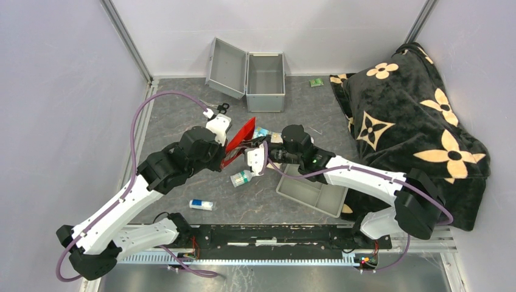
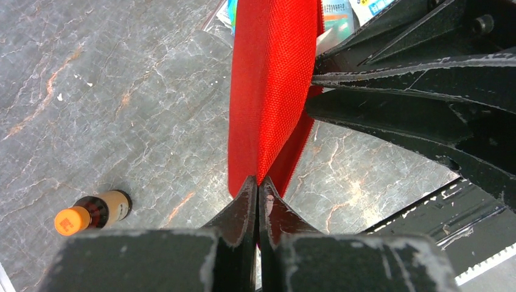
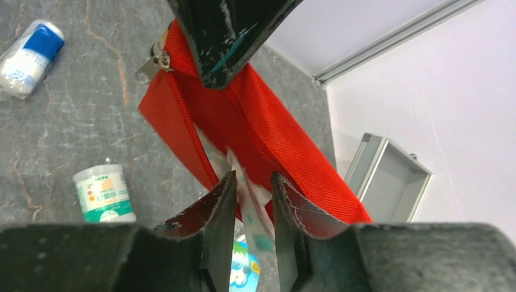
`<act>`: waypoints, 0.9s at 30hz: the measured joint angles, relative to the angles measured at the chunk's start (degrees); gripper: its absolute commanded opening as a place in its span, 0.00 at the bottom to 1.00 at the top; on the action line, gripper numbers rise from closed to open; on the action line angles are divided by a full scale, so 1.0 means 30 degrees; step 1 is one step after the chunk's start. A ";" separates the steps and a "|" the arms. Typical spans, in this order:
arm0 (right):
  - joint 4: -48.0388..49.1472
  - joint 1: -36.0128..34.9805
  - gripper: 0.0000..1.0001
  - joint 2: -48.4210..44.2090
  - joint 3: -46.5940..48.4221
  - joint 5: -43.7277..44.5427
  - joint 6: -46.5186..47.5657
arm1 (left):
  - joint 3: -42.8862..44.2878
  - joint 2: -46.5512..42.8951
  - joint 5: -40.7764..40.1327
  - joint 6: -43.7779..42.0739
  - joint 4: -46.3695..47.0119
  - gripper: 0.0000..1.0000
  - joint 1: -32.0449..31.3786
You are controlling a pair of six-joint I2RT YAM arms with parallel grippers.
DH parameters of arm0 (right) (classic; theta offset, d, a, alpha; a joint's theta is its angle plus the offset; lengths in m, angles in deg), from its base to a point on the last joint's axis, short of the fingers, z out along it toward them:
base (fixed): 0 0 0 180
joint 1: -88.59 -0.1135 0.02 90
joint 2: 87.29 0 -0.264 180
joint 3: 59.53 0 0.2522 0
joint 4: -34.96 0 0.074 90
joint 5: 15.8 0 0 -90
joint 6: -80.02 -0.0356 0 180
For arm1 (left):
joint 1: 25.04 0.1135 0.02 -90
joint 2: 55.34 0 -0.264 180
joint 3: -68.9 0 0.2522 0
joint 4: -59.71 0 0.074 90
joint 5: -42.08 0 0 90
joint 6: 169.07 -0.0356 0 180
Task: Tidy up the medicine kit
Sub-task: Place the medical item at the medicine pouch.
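The medicine kit (image 1: pixel 265 79) is a silver metal case at the back of the table with its lid (image 1: pixel 226 67) swung open and nothing visible inside; it also shows in the right wrist view (image 3: pixel 389 182). My left gripper (image 2: pixel 258 182) is shut on the edge of a red pouch (image 2: pixel 274 91) and holds it up, tilted, in the middle of the table (image 1: pixel 239 141). My right gripper (image 3: pixel 252 176) is at the pouch's unzipped mouth. Its jaws stand a little apart on either side of a white and teal packet (image 3: pixel 246 191) sticking out of the pouch.
A grey plastic tray (image 1: pixel 313 190) lies near right. A white green-labelled bottle (image 1: pixel 241 178), a blue and white tube (image 1: pixel 201 204), scissors (image 1: pixel 220 108), a green packet (image 1: pixel 316 82) and an orange-capped brown bottle (image 2: pixel 91 213) lie about. A black flowered blanket (image 1: pixel 414 128) fills the right side.
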 measured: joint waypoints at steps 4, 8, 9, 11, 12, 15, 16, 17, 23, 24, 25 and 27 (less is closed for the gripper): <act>-0.1290 0.0000 0.38 -0.0153 0.0036 -0.0226 -0.0379 | -0.0219 -0.0080 0.0087 0.0000 0.0131 0.02 0.0000; -0.1581 0.0000 0.41 -0.0831 0.0029 -0.1224 -0.1479 | -0.0634 -0.0233 0.0474 0.0007 0.0561 0.02 0.0000; -0.1443 0.0000 0.41 -0.1275 -0.0007 -0.1559 -0.1938 | -0.0780 -0.0291 0.0597 0.0015 0.0685 0.02 -0.0007; -0.0736 0.0000 0.42 -0.2157 -0.0146 -0.2062 -0.2820 | -0.1071 -0.0386 0.0772 0.0022 0.0962 0.02 0.0000; -0.0146 0.0000 0.44 -0.2703 -0.0306 -0.2273 -0.3366 | -0.1268 -0.0437 0.0933 0.0022 0.1122 0.02 0.0000; 0.2324 0.0000 0.56 -0.5013 -0.1348 -0.2331 -0.5552 | -0.1785 -0.0510 0.1122 0.0226 0.1464 0.02 -0.0007; 0.3031 0.0000 0.57 -0.5763 -0.1719 -0.2033 -0.6251 | -0.1916 -0.0510 0.1115 0.0335 0.1566 0.02 -0.0007; 0.3650 -0.0022 0.58 -0.6411 -0.2084 -0.1472 -0.6863 | -0.1989 -0.0510 0.1064 0.0437 0.1639 0.02 0.0000; 0.5115 -0.0080 0.64 -0.9704 -0.3861 0.5122 -0.9675 | -0.1982 -0.0787 0.0925 0.1603 0.2142 0.02 0.1960; 0.4932 -0.0080 0.66 -0.9945 -0.4000 0.6615 -1.0003 | -0.1974 -0.0852 0.1326 0.1880 0.2368 0.02 0.2841; 0.4401 -0.0080 0.66 -1.0120 -0.4109 0.8612 -1.0448 | -0.1974 -0.0867 0.1982 0.2266 0.2739 0.02 0.3810; 0.3869 -0.0073 0.67 -1.0127 -0.4116 0.9908 -1.0826 | -0.2317 -0.0758 0.4029 0.3271 0.4080 0.02 0.4925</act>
